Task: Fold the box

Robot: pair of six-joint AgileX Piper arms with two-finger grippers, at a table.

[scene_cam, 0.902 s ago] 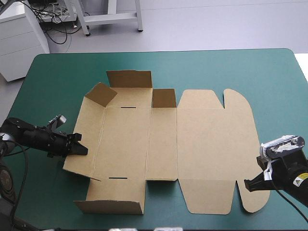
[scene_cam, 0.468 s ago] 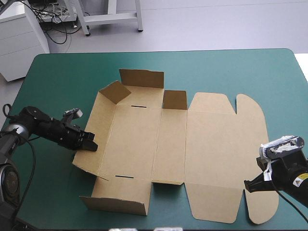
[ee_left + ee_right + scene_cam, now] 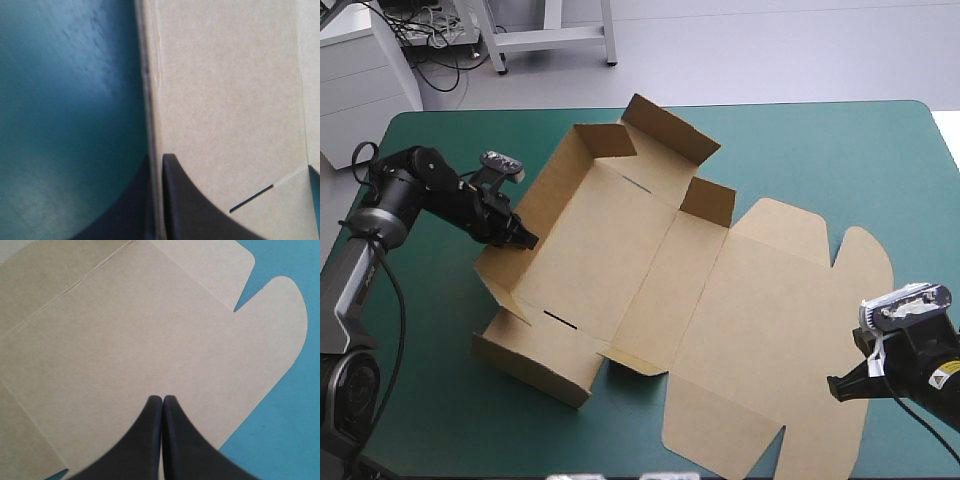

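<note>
Surface (image 3: 880, 160) teal-green; box (image 3: 630, 250) ahead of left claw (image 3: 525, 241), lid (image 3: 770, 320) flat ahead of right claw (image 3: 162, 399). Left claw clenched on side wall (image 3: 505, 275). Right claw clenched, empty. Best: swing wall upright along crease slowly; press lid down against sliding.

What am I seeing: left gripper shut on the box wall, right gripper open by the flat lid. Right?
One slip: the right gripper is shut, not open; the right wrist view shows its fingers meeting in one point by the flat lid. The left gripper is shut on a wall of the box.
</note>
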